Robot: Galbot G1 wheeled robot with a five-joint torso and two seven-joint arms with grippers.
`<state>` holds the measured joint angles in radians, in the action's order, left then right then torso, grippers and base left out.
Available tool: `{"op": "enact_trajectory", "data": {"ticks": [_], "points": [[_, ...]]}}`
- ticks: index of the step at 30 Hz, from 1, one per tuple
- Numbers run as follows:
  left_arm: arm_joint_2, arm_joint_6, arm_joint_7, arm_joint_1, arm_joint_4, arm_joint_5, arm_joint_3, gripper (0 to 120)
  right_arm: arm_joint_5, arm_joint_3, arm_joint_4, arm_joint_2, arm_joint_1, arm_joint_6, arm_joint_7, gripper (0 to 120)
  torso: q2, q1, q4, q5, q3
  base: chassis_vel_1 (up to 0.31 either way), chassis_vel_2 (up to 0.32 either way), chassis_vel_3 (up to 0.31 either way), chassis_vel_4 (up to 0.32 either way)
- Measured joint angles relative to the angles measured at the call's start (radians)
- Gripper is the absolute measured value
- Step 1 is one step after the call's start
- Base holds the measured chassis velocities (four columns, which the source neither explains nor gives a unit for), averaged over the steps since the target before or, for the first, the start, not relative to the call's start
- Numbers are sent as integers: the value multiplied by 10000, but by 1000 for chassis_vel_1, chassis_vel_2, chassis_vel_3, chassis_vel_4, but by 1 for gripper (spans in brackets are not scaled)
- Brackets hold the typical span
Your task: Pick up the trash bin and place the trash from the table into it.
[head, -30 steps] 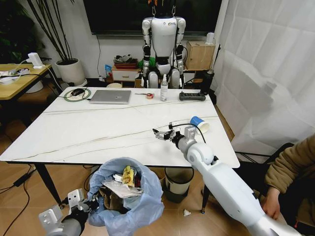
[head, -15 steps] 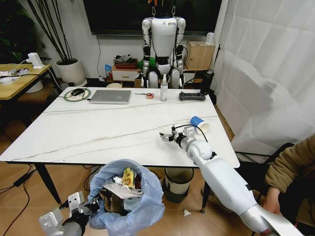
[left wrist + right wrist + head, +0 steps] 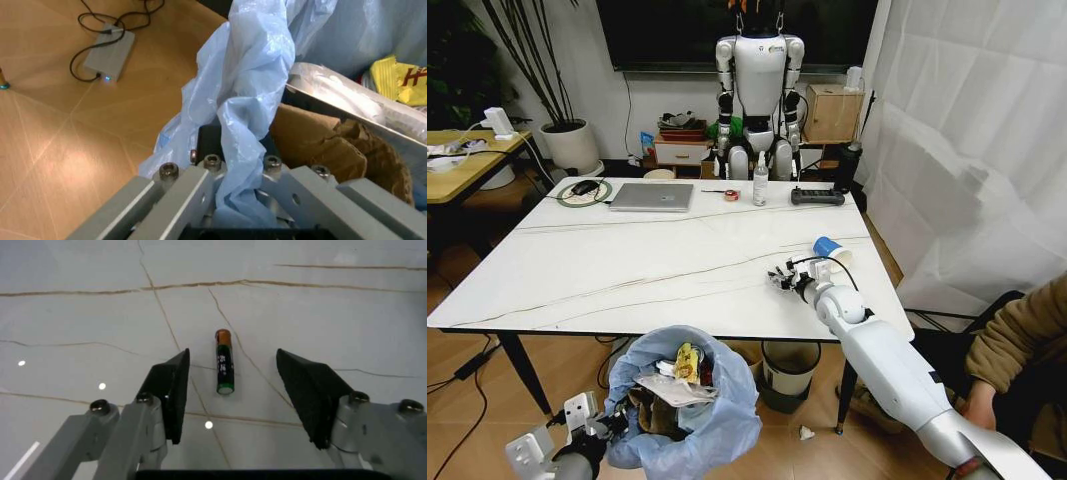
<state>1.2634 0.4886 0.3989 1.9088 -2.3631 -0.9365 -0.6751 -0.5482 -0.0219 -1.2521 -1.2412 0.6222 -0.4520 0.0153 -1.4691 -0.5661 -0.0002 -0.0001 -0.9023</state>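
Note:
The trash bin [image 3: 689, 418], wrapped in a baggy light-blue liner [image 3: 248, 95], hangs below the table's [image 3: 607, 270] near edge. My left gripper [image 3: 595, 424] [image 3: 235, 172] is shut on its rim and liner. Inside lie a yellow wrapper [image 3: 688, 361] [image 3: 398, 80], brown cardboard [image 3: 333, 147] and a clear plastic tray [image 3: 674, 385]. My right gripper [image 3: 779, 277] [image 3: 233, 390] hovers open just above the tabletop, its black fingers [image 3: 170, 390] either side of a small battery [image 3: 224, 361]. A blue paper cup [image 3: 830, 250] lies on its side just beyond that gripper.
A laptop [image 3: 651, 196], bottle [image 3: 760, 185], power strip [image 3: 817, 196] and mouse pad [image 3: 584, 191] line the table's far edge. A humanoid robot [image 3: 757, 90] stands behind. A small bin [image 3: 789, 372] sits under the table. A person's sleeve [image 3: 1027, 335] is at the right.
My right gripper has moved rightward toward the blue cup and dropped closer to the tabletop. The left gripper and bin have sunk slightly.

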Motion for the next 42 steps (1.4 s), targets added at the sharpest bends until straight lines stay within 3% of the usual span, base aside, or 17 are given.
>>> {"op": "enact_trajectory", "data": {"ticks": [2, 14, 25, 36, 38, 42], "points": [[0, 0, 0, -7, 0, 0, 4, 0, -1, 0, -23, 20, 20, 1, 3, 46, 0, 0, 0, 0, 0, 0, 0, 0, 0], [-63, -8, 5, -72, 3, -6, 0, 0, -1, -142, -205, 95, 157, 20, 21, 0, 0, 0, 0, 0, -1, 0, 0, 0, 0], [-91, -12, 9, -179, 38, -64, 0, 0, -177, -219, -457, 136, 142, 50, 58, 0, 4, -1, 3, 4, -6, 0, 0, 0, 0], [-135, -12, 21, -213, 87, -141, 0, 0, -2589, 252, -3528, 1807, 481, 332, 735, 0, 4, -1, -1, 1, -3, 0, 0, 0, 0], [-128, -12, 22, -210, 85, -143, 5, 0, -3460, 111, -5295, 2535, 820, 474, 1054, 0, 3, 0, 0, 3, -1, 0, 0, 0, 0], [-129, -4, 31, -209, 33, -167, -46, 0, -4064, -642, -7230, 3155, 1508, 775, 1371, 0, 3, 0, 1, 2, -1, 0, 0, 0, 0]]}}
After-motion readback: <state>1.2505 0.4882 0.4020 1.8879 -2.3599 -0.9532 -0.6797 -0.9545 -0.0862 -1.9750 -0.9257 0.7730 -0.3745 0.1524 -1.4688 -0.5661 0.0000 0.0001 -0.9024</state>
